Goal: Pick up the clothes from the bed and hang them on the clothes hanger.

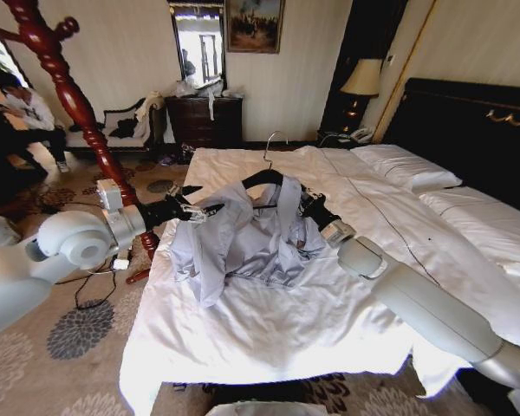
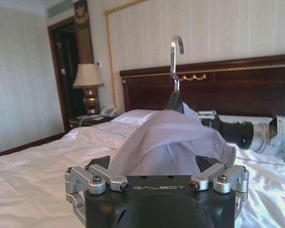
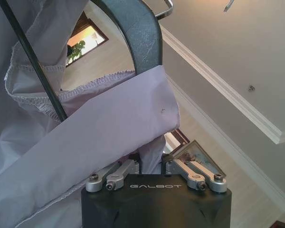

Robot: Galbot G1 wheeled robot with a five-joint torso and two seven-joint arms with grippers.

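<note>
In the head view's centre, the left gripper (image 1: 193, 211) reaches in from the left and is open beside the thin grey-blue long-sleeved jacket (image 1: 243, 243), which hangs draped over the thin black triangular hanger (image 1: 267, 178) above the wide white-sheeted bed (image 1: 277, 329), while the right gripper (image 1: 305, 204) at the end of its outstretched arm from the lower right is closed on jacket and hanger. In the left wrist view the jacket (image 2: 171, 142) mounds mid-frame under the hanger's wire hook (image 2: 176, 57), with the left gripper's (image 2: 156, 168) jaws spread wide before the cloth. In the right wrist view the right gripper (image 3: 152, 164) at bottom centre clamps the jacket's (image 3: 99, 133) fabric against the hanger's dark shoulder (image 3: 137, 33).

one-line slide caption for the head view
The right end effector holds the jacket on the hanger above the bed.
</note>
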